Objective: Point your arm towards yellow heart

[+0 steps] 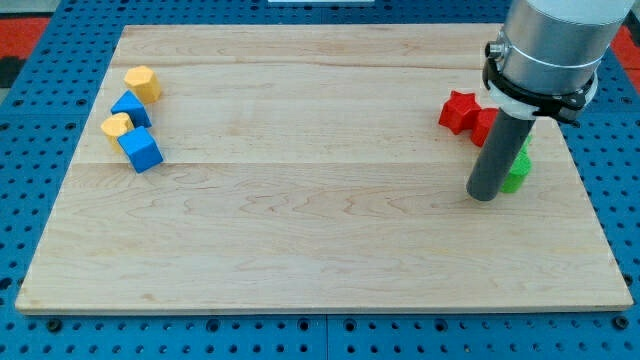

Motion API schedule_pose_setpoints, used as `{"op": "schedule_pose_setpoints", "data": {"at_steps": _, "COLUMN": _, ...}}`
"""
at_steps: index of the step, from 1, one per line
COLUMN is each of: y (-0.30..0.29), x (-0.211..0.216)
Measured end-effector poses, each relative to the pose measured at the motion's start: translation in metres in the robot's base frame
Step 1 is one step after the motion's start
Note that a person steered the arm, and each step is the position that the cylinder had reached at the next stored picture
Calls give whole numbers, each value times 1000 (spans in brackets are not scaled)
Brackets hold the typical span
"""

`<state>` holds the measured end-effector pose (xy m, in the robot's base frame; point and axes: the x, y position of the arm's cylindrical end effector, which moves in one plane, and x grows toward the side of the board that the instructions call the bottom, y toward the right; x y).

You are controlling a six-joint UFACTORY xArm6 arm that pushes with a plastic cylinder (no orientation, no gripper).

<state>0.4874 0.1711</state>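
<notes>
The yellow heart (116, 126) lies near the board's left edge, wedged between a blue block (130, 106) above it and a blue cube (141, 150) below it. A yellow hexagon-like block (142, 83) sits just above that group. My tip (483, 196) rests on the board far to the view's right, a long way from the yellow heart. It stands right beside a green block (518, 168), just left of it.
A red star (459, 110) and a second red block (486, 125) lie above my tip, partly hidden by the rod. The arm's grey body (550, 45) fills the top right. A blue pegboard (30, 120) surrounds the wooden board (320, 230).
</notes>
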Motion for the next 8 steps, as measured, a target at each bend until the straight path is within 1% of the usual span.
{"op": "schedule_pose_setpoints", "data": {"at_steps": 2, "y": -4, "x": 0}}
{"op": "schedule_pose_setpoints", "data": {"at_steps": 4, "y": -37, "x": 4}}
{"op": "schedule_pose_setpoints", "data": {"at_steps": 5, "y": -95, "x": 8}}
{"op": "schedule_pose_setpoints", "data": {"at_steps": 7, "y": -267, "x": 38}}
{"op": "schedule_pose_setpoints", "data": {"at_steps": 8, "y": -349, "x": 41}}
